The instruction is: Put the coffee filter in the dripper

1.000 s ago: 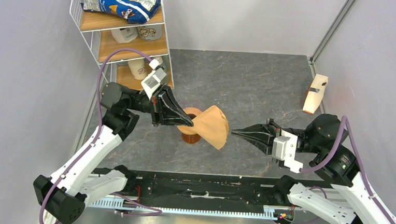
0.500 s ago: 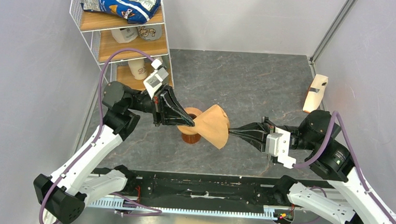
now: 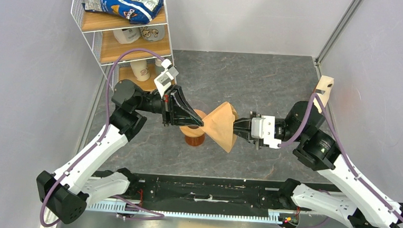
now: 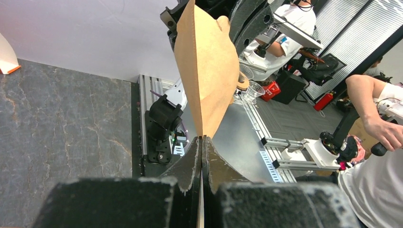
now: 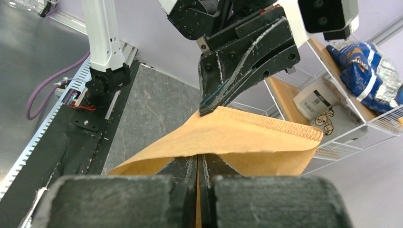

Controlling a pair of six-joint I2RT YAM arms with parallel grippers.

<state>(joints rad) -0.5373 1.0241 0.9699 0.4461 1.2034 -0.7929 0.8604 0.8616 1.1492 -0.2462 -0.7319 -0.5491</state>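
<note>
In comes the right gripper [image 3: 236,131] from 3 o'clock, its 2 fingers pinched together inside the wide end of the coffee filter [image 3: 222,127], whose tip the left gripper [image 3: 201,123] clamps, airborne just at 3 o'clock of the dripper [image 3: 199,116], so seating is not yet done.

left pincer [image 3: 201,124] clamps coffee filter, right pincer's shut fingers inside its wide end, just beside dripper [image 3: 191,129].

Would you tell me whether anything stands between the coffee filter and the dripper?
No separate object does. The coffee filter hangs beside the dripper, pinched by the left tool at its tip, with the right tool's shut fingers inside its wide end; only the left tool itself reaches across the dripper's top.
</note>
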